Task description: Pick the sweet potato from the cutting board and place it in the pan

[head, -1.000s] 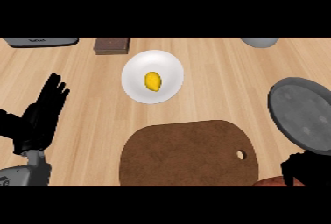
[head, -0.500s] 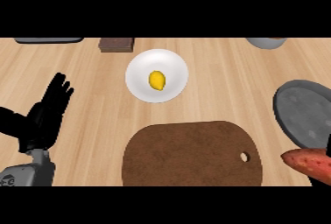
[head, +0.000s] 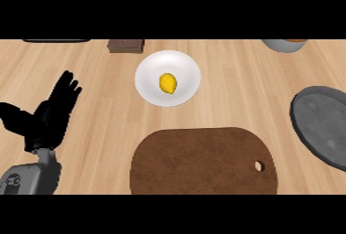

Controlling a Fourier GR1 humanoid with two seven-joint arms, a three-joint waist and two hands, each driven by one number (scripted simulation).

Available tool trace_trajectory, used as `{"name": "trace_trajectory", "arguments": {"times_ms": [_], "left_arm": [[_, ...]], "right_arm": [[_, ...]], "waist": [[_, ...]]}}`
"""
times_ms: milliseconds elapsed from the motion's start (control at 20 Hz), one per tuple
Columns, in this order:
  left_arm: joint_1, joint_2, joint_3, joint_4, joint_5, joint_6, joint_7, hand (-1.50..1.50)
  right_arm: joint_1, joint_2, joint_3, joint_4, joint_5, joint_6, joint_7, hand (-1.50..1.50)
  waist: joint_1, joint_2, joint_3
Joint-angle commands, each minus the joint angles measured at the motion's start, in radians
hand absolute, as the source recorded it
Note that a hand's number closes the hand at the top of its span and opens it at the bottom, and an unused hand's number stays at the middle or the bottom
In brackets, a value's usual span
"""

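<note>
The brown cutting board (head: 202,161) lies at the bottom centre with nothing on it. The grey pan (head: 323,125) sits at the right edge, partly cut off, and what shows of it holds nothing. No sweet potato shows in the head view. My left hand (head: 47,118) rests at the left, open with fingers up, well apart from the board. My right hand is out of view.
A white plate (head: 182,68) holding a small yellow fruit (head: 167,83) stands behind the board. A brown block (head: 126,45) and a dark object (head: 57,40) lie along the far edge, with a grey bowl (head: 285,45) at the far right.
Half a second ago the reddish sweet potato showed in my right hand at the lower right edge; now both have left the view. The left hand has shifted slightly up and to the right in the view.
</note>
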Motion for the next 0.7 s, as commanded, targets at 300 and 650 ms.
{"name": "trace_trajectory", "arguments": {"times_ms": [300,650], "left_arm": [[-0.033,-0.046,-0.05,0.006,-0.062,0.045,0.007,0.0],[-0.056,-0.011,0.002,-0.014,-0.002,0.009,0.064,0.0]], "right_arm": [[-0.272,0.008,0.084,0.621,0.065,-0.069,-0.384,1.5],[-0.388,0.085,0.147,0.959,0.23,-0.27,-0.52,1.5]], "waist": [[0.02,0.004,0.001],[0.017,0.002,0.001]]}}
